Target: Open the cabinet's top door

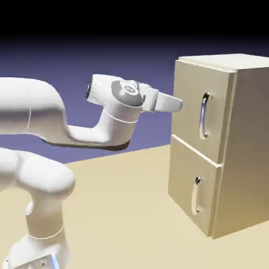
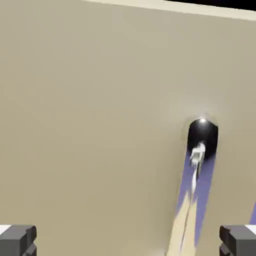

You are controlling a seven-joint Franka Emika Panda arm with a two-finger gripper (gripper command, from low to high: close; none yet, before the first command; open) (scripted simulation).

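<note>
Hand view: two grey fingertips (image 2: 18, 240) cut off at bottom corners, wide apart, nothing btwn. Gripper (image 1: 178, 105) level, near top door (image 1: 197, 113), apart from curved silver handle (image 1: 204, 115). Flat beige cabinet (image 1: 247, 147) at right; lower door closed.

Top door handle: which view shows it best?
The exterior view. It shows the whole silver top door handle on the closed top door, with the open hand short of it. The hand view shows only the handle's upper end, foreshortened, right of centre against the beige panel.
</note>
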